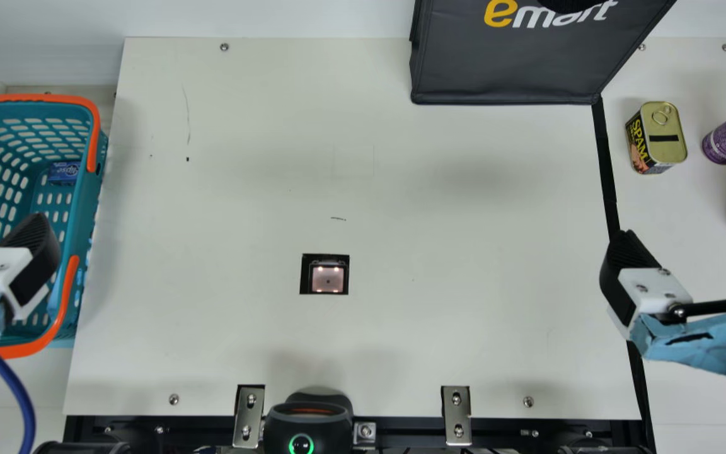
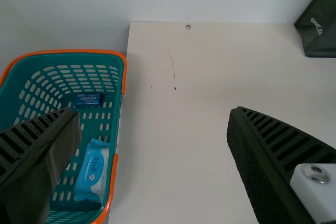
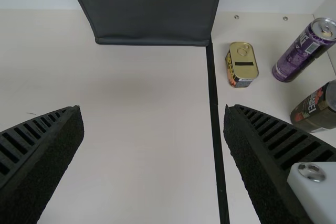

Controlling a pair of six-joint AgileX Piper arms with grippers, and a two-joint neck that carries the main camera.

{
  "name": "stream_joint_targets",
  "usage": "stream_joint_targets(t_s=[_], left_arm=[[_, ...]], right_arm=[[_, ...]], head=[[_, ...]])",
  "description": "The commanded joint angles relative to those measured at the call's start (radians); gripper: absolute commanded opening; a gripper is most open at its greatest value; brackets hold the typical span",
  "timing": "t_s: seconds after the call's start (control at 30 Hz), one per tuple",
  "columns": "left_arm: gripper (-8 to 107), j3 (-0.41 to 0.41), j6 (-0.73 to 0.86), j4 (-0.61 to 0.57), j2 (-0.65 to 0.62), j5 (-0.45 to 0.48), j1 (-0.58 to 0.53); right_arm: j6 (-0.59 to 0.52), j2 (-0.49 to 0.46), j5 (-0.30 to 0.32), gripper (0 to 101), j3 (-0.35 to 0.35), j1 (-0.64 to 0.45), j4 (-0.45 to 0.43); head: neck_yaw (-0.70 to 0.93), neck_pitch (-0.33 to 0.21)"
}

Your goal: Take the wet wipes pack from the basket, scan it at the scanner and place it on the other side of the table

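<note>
Basket left, scanner central, bag behind, cans right

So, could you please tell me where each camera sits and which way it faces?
Main view: on the neck, looking steeply down on the table; left gripper and right gripper show at its sides.
Left wrist view: on that wrist, looking over the basket and table; its own fingers show.
Right wrist view: on that wrist, looking towards the bag; its own fingers show.
Main and left wrist views share the basket.
</note>
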Motion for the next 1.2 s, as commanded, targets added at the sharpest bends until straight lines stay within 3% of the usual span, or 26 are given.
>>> stream_joint_targets(t_s=[0.0,0.47,0.83,1.17], left_arm=[[90,0.000,0.000,0.000,0.000,0.000,0.000],[90,0.000,0.000,0.000,0.000,0.000,0.000],[90,-0.002,-0.016,0.005,0.011,-0.001,0.016],[90,-0.017,-0.142,0.027,0.111,-0.023,0.198]], right_arm=[[0.000,0.000,0.000,95,0.000,0.000,0.000],[0.000,0.000,0.000,95,0.000,0.000,0.000],[0.000,0.000,0.001,95,0.000,0.000,0.000],[0.000,0.000,0.000,95,0.000,0.000,0.000]], head=[[0.025,-0.029],[0.351,-0.029],[0.351,-0.029],[0.351,-0.029]])
